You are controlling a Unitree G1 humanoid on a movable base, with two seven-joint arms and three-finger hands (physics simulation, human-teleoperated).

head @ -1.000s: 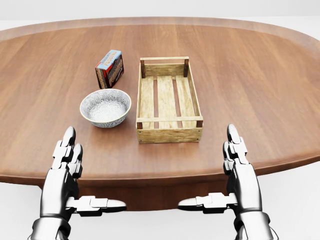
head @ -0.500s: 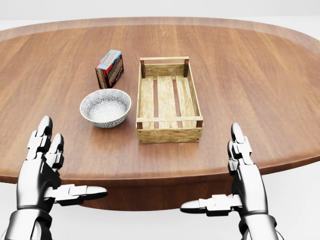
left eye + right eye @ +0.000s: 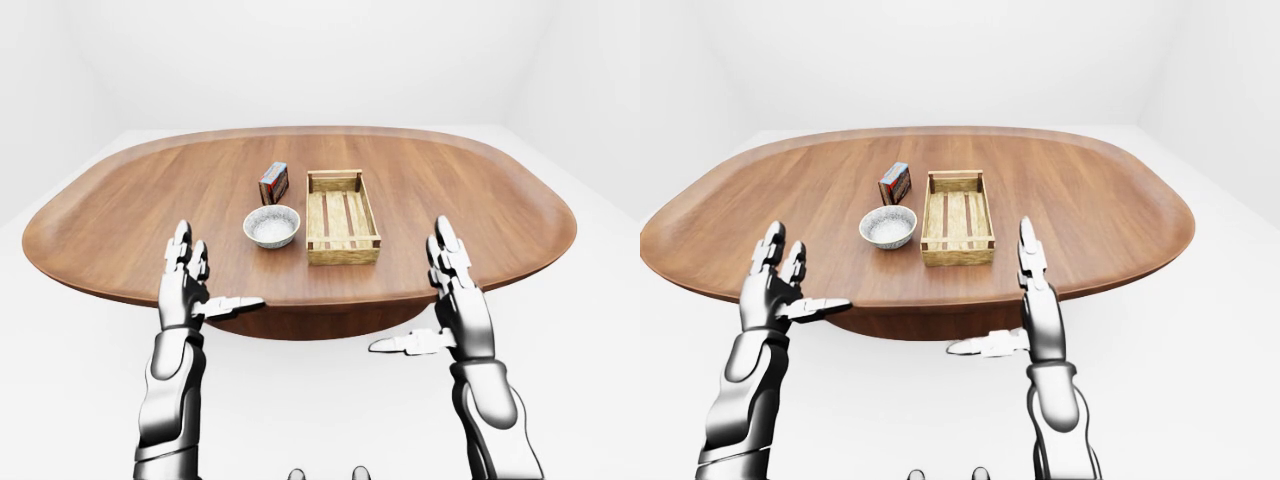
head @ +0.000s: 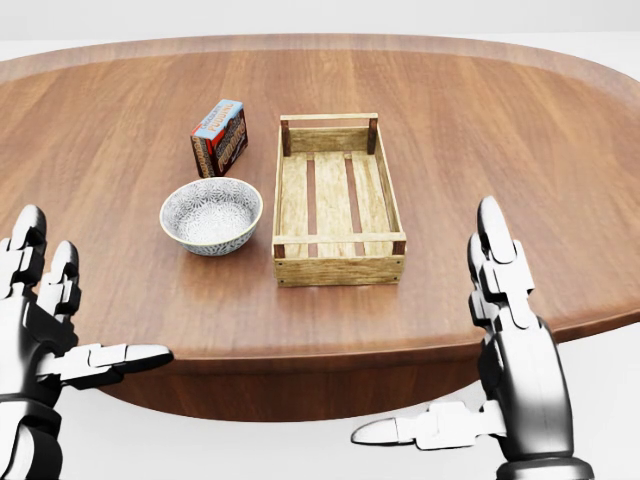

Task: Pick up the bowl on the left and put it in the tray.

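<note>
A patterned white bowl (image 4: 211,215) sits upright on the oval wooden table (image 4: 480,140), just left of a slatted wooden tray (image 4: 336,200) that holds nothing. My left hand (image 4: 70,325) hovers open at the lower left of the head view, below and left of the bowl, over the table's near edge. At the lower right my right hand (image 4: 455,350) is open too, fingers straight and thumb out, below and right of the tray. Neither hand touches anything.
A small red and blue box (image 4: 219,137) lies just above the bowl, left of the tray's upper end. The table's near rim (image 4: 300,355) runs between my hands. White floor (image 3: 300,400) surrounds the table.
Both hands have spread apart: the left has drifted left and slightly up, the right has moved right and closer to the camera. The bowl, tray and box are unmoved.
</note>
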